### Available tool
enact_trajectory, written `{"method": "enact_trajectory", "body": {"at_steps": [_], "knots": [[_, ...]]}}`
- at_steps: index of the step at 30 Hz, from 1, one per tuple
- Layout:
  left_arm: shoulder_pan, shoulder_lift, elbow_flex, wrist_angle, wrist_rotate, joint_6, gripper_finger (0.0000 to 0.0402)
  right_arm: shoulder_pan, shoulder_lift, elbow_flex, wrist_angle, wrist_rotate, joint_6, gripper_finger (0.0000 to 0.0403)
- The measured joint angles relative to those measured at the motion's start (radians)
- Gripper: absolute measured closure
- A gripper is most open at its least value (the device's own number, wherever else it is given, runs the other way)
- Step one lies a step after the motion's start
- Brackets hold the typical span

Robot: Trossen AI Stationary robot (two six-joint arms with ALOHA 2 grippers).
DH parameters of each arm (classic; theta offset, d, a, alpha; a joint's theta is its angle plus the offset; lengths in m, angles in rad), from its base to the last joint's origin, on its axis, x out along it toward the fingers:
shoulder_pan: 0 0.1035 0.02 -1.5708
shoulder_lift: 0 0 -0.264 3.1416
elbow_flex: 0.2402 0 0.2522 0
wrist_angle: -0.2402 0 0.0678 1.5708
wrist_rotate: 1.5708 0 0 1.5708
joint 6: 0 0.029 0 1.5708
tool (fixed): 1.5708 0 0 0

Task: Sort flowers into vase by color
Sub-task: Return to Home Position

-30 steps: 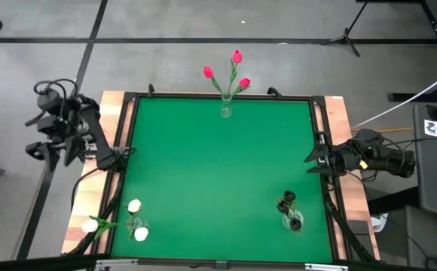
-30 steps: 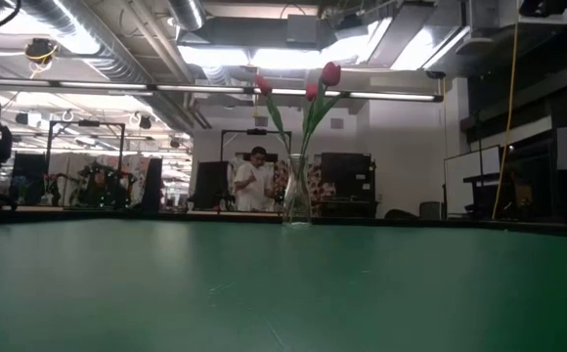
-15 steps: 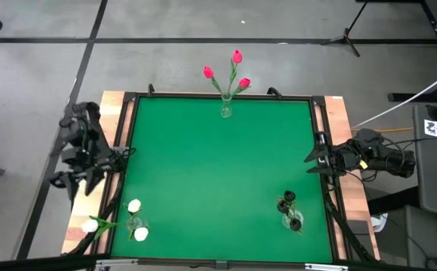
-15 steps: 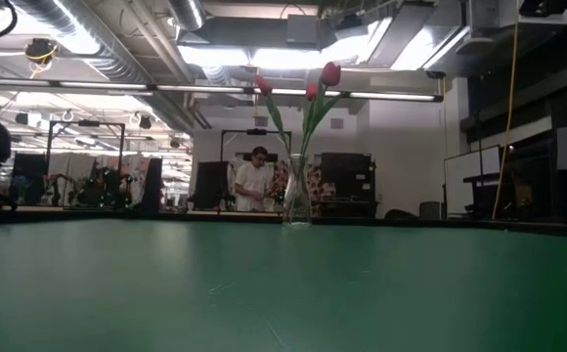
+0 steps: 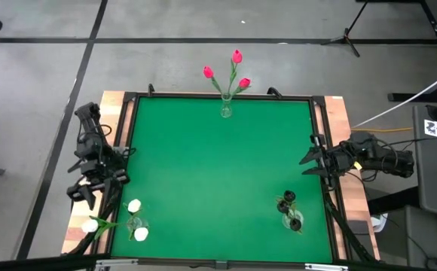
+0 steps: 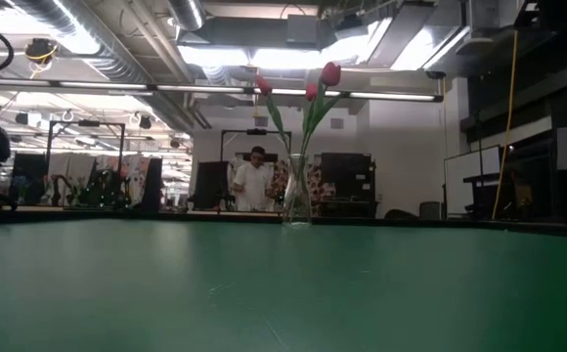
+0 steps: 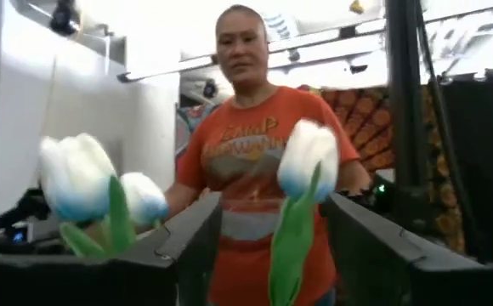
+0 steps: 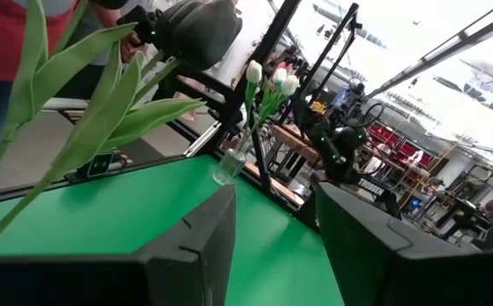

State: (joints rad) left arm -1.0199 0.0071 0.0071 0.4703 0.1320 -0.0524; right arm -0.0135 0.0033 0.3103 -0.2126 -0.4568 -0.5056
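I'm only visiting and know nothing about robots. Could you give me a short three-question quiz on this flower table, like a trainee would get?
1. True or false: the white tulips and the black tulips stand in separate vases on the table.
2. Multiple choice: in the high view, the vase holding the pink tulips stands at A) the middle of the table's top edge; B) its bottom left corner; C) its centre.
3. Fill in: the left gripper, at the table's left edge, and the right gripper, at its right edge, are both open and hold ____.

Key: 1 true; 2 A; 3 nothing.
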Motion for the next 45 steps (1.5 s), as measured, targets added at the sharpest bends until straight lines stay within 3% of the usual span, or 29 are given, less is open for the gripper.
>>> {"method": "enact_trajectory", "body": {"at_steps": [11, 17, 22, 26, 30, 40, 45], "knots": [[0.082, 0.0, 0.0, -0.05, -0.119, 0.112, 0.0199, 0.0, 0.0, -0.019, -0.048, -0.004, -0.05, 0.0237], [0.206, 0.0, 0.001, -0.108, -0.126, -0.001, 0.0199, 0.0, 0.0, -0.163, 0.07, 0.002, -0.03, 0.0237], [0.329, 0.0, 0.001, -0.169, -0.125, -0.054, 0.0199, 0.0, 0.0, -0.299, 0.29, -0.005, 0.027, 0.0237], [0.442, 0.0, 0.001, -0.228, -0.12, -0.077, 0.0199, 0.0, 0.001, -0.297, 0.293, -0.001, 0.023, 0.0237], [0.556, 0.0, 0.001, -0.277, -0.082, -0.108, 0.0199, 0.0, 0.0, -0.298, 0.292, 0.008, -0.034, 0.0237], [0.851, 0.0, 0.001, -0.376, 0.182, -0.199, 0.0199, 0.0, 0.001, -0.3, 0.252, 0.324, -0.135, 0.0237], [0.963, 0.0, 0.001, -0.385, 0.252, -0.175, 0.0199, 0.0, 0.01, -0.301, 0.243, 0.375, -0.135, 0.0237]]}}
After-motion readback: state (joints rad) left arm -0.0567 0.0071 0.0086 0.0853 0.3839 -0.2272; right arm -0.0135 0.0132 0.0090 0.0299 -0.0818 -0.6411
